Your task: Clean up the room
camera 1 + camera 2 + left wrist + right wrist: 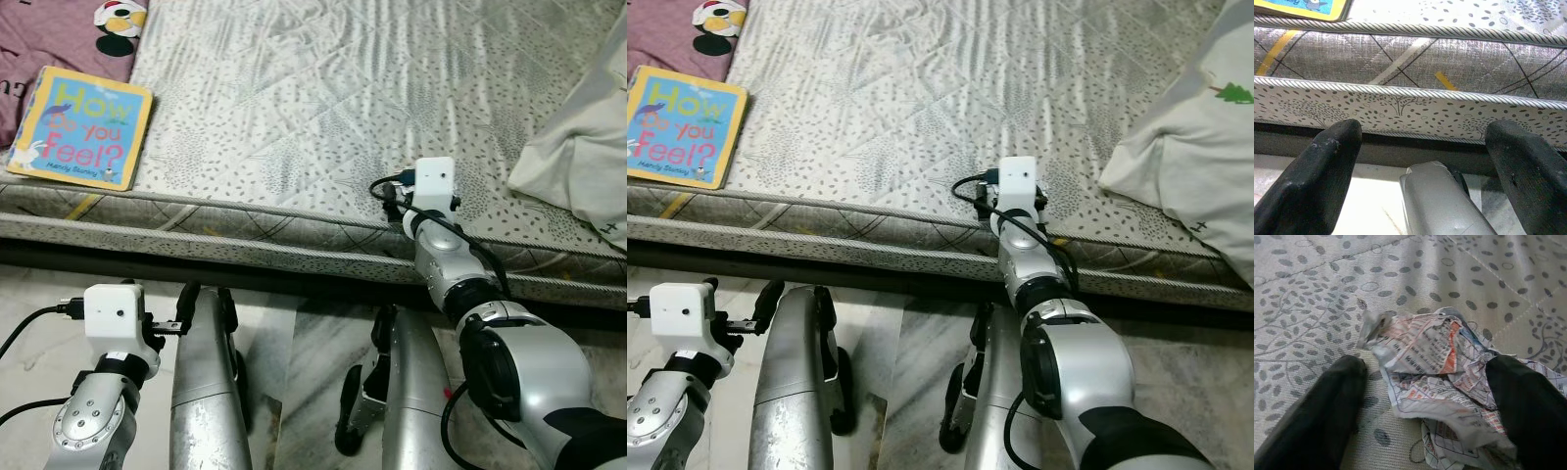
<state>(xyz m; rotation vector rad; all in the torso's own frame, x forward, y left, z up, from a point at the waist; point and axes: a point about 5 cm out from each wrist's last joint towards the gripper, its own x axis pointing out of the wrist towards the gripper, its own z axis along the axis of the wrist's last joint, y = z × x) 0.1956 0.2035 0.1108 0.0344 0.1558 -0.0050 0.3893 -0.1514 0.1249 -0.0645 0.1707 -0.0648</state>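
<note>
Straddling crumpled newspaper (pixel 1435 382) near the mattress (pixel 323 108) edge, right fingers (pixel 1317 416) parted.

Right claw (pixel 1425 396) reaches forward, fingers apart (left arm low).

Patterned mattress (pixel 323 88) carries book (pixel 82 127), crumpled paper (pixel 1444 377), white pillow (pixel 1190 137), pink blanket (pixel 59 34).
</note>
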